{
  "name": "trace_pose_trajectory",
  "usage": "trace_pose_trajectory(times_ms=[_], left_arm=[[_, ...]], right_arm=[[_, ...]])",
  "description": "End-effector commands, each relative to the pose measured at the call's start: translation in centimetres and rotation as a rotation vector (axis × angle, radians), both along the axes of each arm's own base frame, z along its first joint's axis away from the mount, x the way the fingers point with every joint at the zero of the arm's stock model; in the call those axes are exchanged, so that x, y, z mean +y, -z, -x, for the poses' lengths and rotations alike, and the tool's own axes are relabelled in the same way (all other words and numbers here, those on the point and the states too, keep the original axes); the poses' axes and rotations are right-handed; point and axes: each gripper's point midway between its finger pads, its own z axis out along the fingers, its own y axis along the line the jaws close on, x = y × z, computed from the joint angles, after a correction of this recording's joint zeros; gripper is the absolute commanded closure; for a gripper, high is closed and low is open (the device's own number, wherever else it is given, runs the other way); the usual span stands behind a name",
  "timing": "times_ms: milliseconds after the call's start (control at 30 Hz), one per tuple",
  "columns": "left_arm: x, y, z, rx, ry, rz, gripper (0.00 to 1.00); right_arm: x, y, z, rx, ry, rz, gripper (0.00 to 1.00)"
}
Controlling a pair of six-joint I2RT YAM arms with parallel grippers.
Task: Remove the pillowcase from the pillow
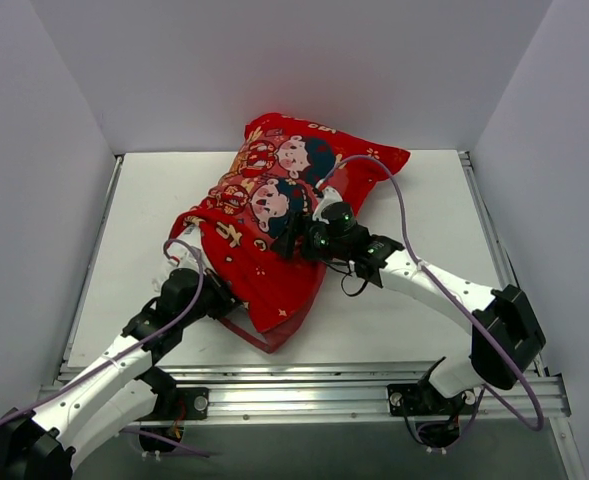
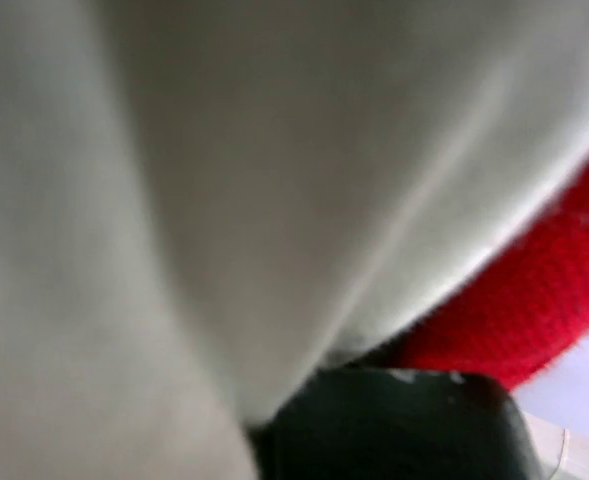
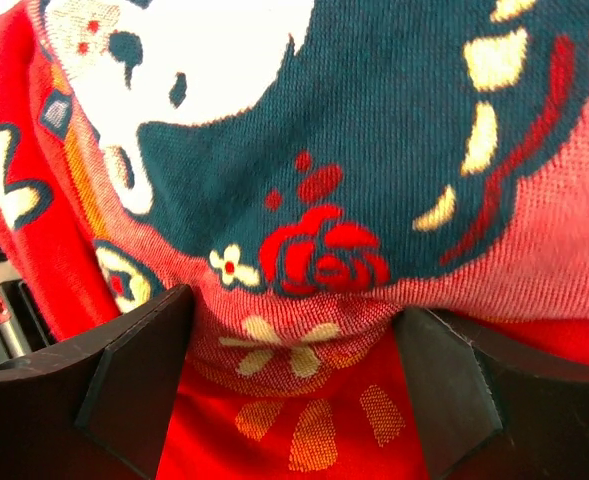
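Note:
The red pillowcase [image 1: 274, 200] with its cartoon children lies diagonally across the white table [image 1: 424, 200]. My left gripper [image 1: 214, 297] is at its near-left open end. In the left wrist view white pillow [image 2: 224, 180] fabric fills the frame and folds down into one dark finger [image 2: 394, 425], with the pillowcase [image 2: 534, 290] edge to the right. This gripper is shut on the pillow. My right gripper [image 1: 292, 240] presses on the middle of the cover. Its fingers [image 3: 134, 390] stand wide, astride a bulging fold of pillowcase [image 3: 374, 120], the right gripper [image 3: 294, 370] not yet closed on that fold.
White walls [image 1: 44, 180] close in the table on the left, back and right. An aluminium rail [image 1: 304, 380] runs along the near edge. A purple cable [image 1: 399, 200] loops from the right arm over the pillowcase's far corner.

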Motion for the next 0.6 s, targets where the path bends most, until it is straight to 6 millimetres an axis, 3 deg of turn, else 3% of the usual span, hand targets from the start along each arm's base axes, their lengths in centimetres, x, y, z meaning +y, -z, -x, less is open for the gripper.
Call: trace_pose_trajectory(times_ms=[0,67,133,167,200,567], left_arm=[[-1.4,-4.8,-1.6,-0.141,0.002,0.087,0.98],[-1.6,-5.4,-1.6,-0.153,0.010,0.091,0.98],[-1.9,-6.6,-1.8,-0.173,0.012,0.103,0.98],[-2.2,-7.0,-1.7,-0.182,0.020,0.101,0.98],[-2.4,-7.9,-1.8,-0.199,0.021,0.106,0.98],[-4.4,-9.6,-2.3,-0.224,0.058,0.081,0.98]], right_arm=[[0.1,-4.2,0.5,-0.090,0.012,-0.087,0.25],[-0.9,-4.9,1.2,-0.095,0.046,-0.078,0.25],[-2.3,-3.6,2.2,-0.053,0.082,-0.031,0.26],[-3.2,-4.0,2.5,-0.049,0.121,-0.030,0.27],[-4.1,-2.6,3.2,-0.008,0.138,0.008,0.27],[-9.4,0.4,7.5,0.129,0.251,0.074,0.31]])
